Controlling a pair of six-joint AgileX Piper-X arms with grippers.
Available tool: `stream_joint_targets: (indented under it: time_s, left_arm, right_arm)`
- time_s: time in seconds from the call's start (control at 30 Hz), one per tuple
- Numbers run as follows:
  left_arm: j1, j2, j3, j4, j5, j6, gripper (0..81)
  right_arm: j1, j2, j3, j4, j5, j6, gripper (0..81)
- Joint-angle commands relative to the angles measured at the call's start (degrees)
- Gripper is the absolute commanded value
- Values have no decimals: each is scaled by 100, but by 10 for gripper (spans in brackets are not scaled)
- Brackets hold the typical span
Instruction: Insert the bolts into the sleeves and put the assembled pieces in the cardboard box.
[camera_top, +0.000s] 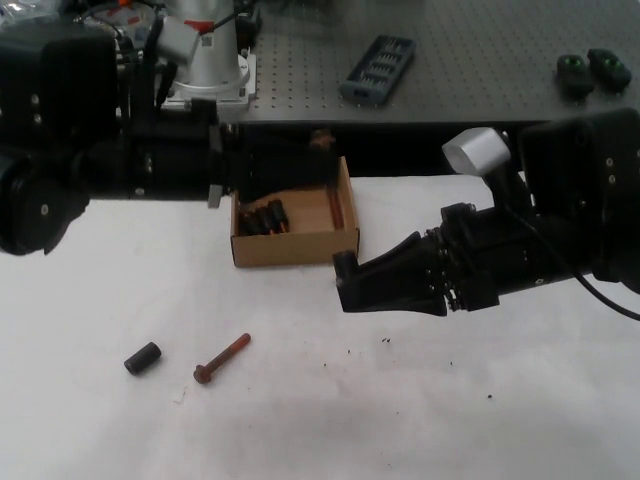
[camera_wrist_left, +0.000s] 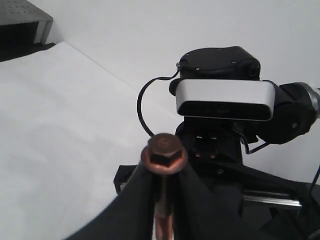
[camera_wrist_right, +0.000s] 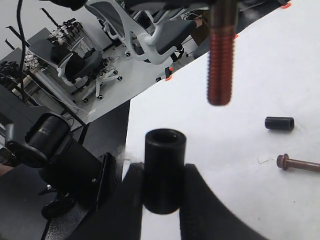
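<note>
Grips the bolt by its shank between the closed jaws of the left gripper, hex head just beyond them. Pinches the sleeve upright in the right gripper, jaws shut on its lower half, bore clear above them, threaded tip apart and off-axis. Could catch the rim and jam, or twist the sleeve in the grip. Cannot judge the offset in depth - lower shank cut off.
</note>
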Motion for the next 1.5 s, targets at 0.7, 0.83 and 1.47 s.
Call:
stream_joint_targets:
  time_s: [0.7,0.83,1.47]
  left_arm:
    - [-21,-17,-120,-38,349,-354,6]
    - [-21,-17,-120,234,349,-354,6]
    - [-71,-17,-120,522,606,-264,6]
  right_arm:
    - [-42,41,-15,-8,226,-81,45]
    - [-42,41,-15,-8,226,-81,45]
    - [-24,41,-15,-224,226,2,45]
